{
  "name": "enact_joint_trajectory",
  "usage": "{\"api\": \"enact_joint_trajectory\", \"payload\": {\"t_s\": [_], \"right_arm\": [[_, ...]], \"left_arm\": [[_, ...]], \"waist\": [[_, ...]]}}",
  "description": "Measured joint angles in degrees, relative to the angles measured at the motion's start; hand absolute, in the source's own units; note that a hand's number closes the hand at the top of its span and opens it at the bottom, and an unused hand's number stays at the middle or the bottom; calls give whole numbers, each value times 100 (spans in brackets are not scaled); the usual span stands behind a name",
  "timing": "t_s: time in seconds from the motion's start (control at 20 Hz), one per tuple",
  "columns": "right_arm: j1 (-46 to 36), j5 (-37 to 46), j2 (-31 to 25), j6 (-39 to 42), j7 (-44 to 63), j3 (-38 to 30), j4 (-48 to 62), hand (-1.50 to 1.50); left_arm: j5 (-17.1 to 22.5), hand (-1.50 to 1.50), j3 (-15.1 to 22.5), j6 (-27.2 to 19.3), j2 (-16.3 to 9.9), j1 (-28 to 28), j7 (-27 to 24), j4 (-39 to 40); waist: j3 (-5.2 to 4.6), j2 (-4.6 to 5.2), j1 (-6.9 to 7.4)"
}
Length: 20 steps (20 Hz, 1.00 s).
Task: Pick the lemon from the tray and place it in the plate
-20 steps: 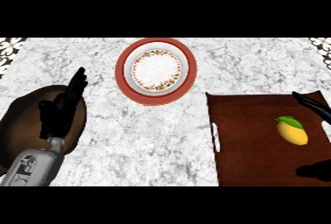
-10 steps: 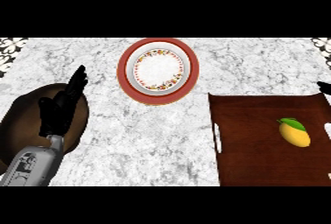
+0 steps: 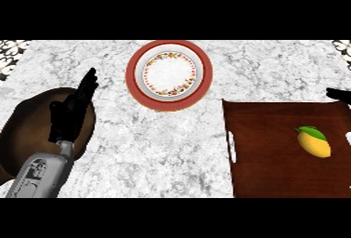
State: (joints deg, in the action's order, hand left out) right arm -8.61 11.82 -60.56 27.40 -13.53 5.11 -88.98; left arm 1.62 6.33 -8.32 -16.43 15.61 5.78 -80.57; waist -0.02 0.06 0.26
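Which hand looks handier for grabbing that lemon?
Probably the right hand: it shows beside the tray, near the lemon. The left hand rests open, far across the counter.

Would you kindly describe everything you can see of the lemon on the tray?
The lemon is a yellow, oval fruit with a green leaf at its upper end. It lies tilted on the right part of the dark brown tray, its pointed lower end toward the right edge. Only the tray's surface touches it; neither hand is on it. The right hand shows only at the view's right edge, above the tray.
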Motion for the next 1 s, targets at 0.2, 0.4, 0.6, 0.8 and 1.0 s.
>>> {"api": "enact_joint_trajectory", "payload": {"t_s": [0.2, 0.4, 0.6, 0.8, 1.0], "right_arm": [[-212, 495, 322, 191, 38, 138, 246, -150], [-394, 1158, 637, 151, -75, 369, 647, -150], [-496, 1717, 962, 89, -219, 506, 1014, -150], [-450, 2130, 1264, 129, -176, 507, 1039, -150], [-594, 2631, 1535, -46, -458, 550, 1612, -150]], "left_arm": [[-69, 0, -97, 64, 51, 8, -3, 12], [-97, 0, -211, 175, 76, -6, -159, 176], [-165, 0, -245, 211, 133, -71, -56, 16], [-243, 0, -303, 267, 196, -91, 46, -102], [-291, 0, -391, 335, 246, -27, 72, -57]], "waist": [[1, 1, 3], [3, 4, 11], [2, 0, 10], [2, -5, -8], [3, -1, -2]]}}
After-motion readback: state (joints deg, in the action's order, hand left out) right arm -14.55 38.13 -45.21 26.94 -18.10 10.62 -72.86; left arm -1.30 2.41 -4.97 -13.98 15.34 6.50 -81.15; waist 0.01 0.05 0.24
